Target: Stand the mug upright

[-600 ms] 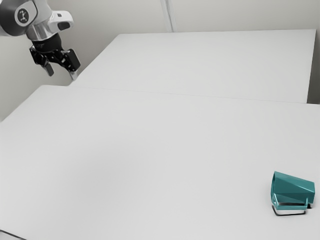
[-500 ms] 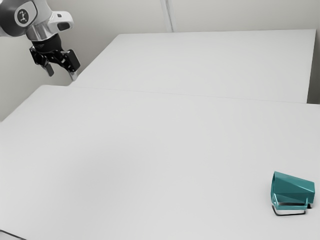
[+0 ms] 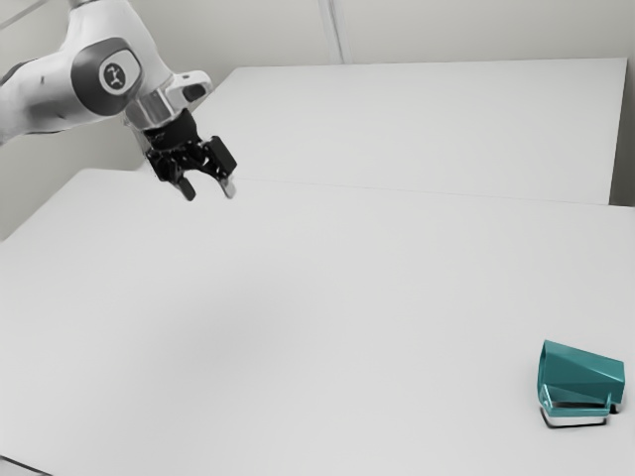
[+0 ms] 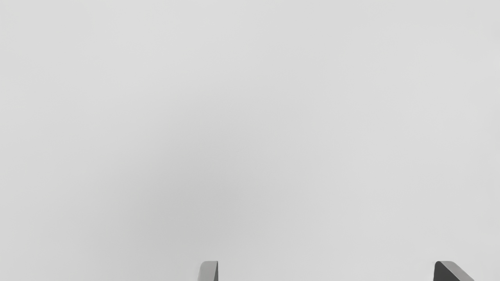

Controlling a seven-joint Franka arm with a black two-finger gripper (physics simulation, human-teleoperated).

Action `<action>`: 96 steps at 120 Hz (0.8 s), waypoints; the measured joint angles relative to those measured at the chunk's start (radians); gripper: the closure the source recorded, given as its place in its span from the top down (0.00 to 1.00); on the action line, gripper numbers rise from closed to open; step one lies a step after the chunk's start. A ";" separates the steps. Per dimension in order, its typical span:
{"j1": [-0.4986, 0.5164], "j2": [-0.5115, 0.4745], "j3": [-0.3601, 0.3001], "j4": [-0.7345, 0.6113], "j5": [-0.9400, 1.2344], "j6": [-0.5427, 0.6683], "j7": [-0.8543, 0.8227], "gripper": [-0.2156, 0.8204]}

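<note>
A teal mug [image 3: 580,375] lies on its side near the exterior view's right edge, its wide mouth toward the exterior view's left and its handle on the side nearest the camera. High up at the exterior view's upper left, my gripper [image 3: 209,192] hangs in the air, far from the mug, with nothing held. In the wrist view the two fingertips of my gripper [image 4: 326,269] stand wide apart, bare white surface beyond them.
A broad white table [image 3: 298,317] carries the mug. Behind it a second white surface [image 3: 427,129] stretches toward the back wall. A thin dark line crosses the exterior view's lower left corner.
My arm has swung toward the exterior view's right and a little lower, bringing the gripper over the table's far left part. The mug lies where it was.
</note>
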 joint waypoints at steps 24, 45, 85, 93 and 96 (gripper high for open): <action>-0.078 0.084 -0.001 -0.095 -0.302 0.087 -0.052 0.79; -0.156 0.159 -0.024 -0.132 -0.494 0.135 -0.119 0.79; -0.294 0.304 -0.092 -0.130 -0.795 0.221 -0.219 0.79; -0.305 0.364 -0.117 -0.088 -0.837 0.246 -0.231 0.79; -0.307 0.384 -0.128 -0.078 -0.859 0.257 -0.235 0.79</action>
